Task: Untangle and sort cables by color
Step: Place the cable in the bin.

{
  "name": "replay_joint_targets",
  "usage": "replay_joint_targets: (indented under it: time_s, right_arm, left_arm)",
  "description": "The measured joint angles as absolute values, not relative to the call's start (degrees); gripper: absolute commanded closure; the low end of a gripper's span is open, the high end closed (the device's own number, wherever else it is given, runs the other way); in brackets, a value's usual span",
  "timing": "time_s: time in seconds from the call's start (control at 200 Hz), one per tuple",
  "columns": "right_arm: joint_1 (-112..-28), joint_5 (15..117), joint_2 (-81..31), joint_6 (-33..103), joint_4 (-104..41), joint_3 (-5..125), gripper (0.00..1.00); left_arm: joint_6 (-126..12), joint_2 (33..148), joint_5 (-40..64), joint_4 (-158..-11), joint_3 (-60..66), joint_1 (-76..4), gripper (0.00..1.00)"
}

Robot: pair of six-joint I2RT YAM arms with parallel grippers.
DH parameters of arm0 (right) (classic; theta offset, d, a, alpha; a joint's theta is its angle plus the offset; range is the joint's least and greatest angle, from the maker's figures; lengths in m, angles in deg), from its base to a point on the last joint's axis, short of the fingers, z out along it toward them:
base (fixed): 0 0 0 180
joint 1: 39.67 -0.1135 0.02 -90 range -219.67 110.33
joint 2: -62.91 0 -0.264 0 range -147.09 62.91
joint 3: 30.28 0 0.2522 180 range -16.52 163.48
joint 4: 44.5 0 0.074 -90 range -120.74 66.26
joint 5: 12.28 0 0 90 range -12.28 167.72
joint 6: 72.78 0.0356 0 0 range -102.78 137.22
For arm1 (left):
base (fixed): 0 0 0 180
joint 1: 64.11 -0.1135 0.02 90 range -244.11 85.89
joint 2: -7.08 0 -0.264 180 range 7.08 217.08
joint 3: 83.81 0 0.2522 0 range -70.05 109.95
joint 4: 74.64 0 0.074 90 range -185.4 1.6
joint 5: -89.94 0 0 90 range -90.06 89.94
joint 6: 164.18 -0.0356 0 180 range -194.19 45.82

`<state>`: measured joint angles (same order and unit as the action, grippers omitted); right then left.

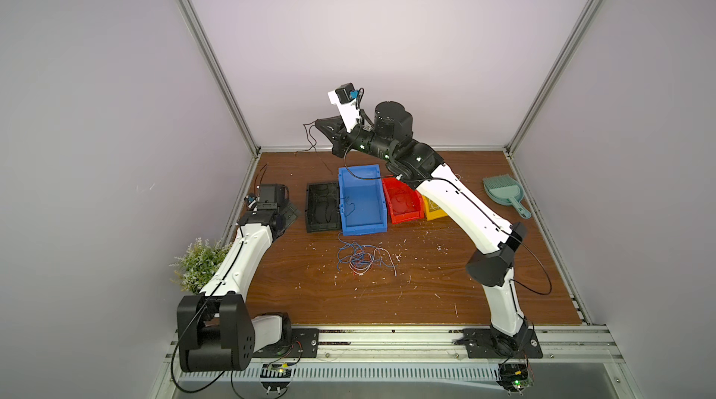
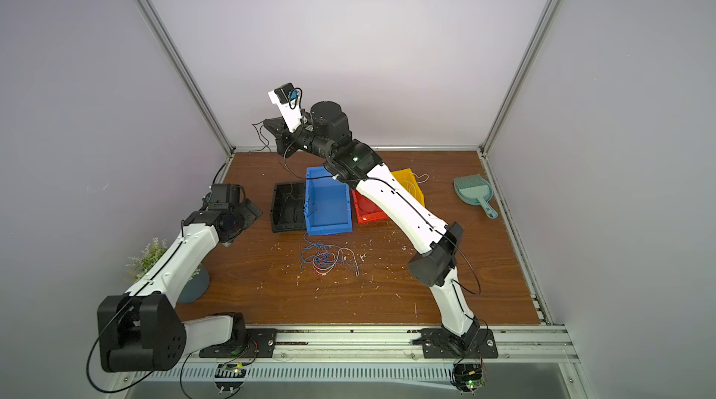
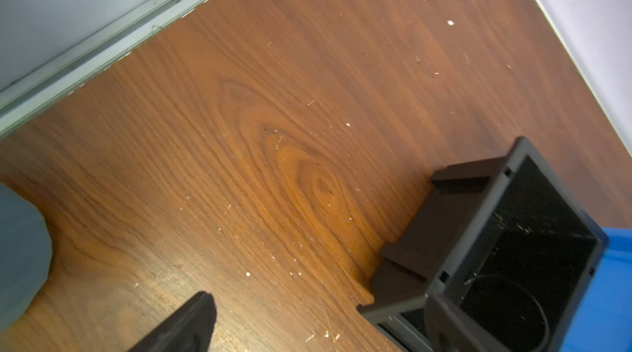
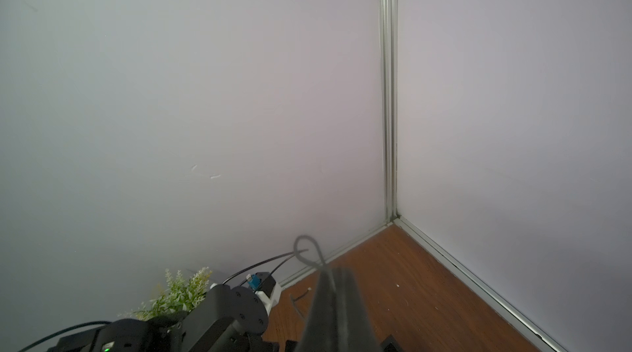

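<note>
1. Black cable (image 1: 307, 133) dangles from the clamped right gripper (image 1: 318, 124), 12 o'clock of the black bin (image 1: 321, 228).
2. Left gripper (image 2: 242, 224) gapes empty at its 9 o'clock.
3. Tangled cables (image 1: 362, 259) lie 6 o'clock of the blue bin (image 1: 364, 228).

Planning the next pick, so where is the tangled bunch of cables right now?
In both top views, the tangle lies on the wooden table, just in front of the blue bin, toward the table's near edge.

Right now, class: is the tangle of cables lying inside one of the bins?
No, the tangle lies on the table, just in front of the blue bin.
</note>
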<state>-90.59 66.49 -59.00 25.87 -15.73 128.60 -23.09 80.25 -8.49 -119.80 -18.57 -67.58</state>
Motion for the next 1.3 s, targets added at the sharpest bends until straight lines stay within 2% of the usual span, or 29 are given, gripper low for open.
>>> replay_joint_targets:
  time_s: [0.29,0.67,0.896,1.146,1.296]
  right_arm:
    - [-90.59,66.93,-63.04,25.02,-12.39,130.63,1.0]
    - [-90.59,67.13,-67.96,24.03,-10.2,128.9,1.0]
    - [-90.59,67.13,-67.91,24.05,-10.36,129.6,1.0]
    - [-90.59,67.15,-66.67,24.08,-10.38,130.04,1.0]
    - [-90.59,66.93,-64.31,24.29,-11.27,130.21,1.0]
  left_arm:
    - [-21.15,86.24,-5.23,-119.95,-18.81,-72.47,0.07]
    - [-22.57,87.24,-3.04,-119.9,-18.61,-72.56,0.05]
    - [-26.37,87.22,0.85,-117.65,-18.61,-72.56,0.0]
    - [-30.81,83.85,5.11,-112.8,-20.54,-72.56,0.0]
    - [-31.44,81.25,2.77,-111.91,-21.28,-72.58,0.08]
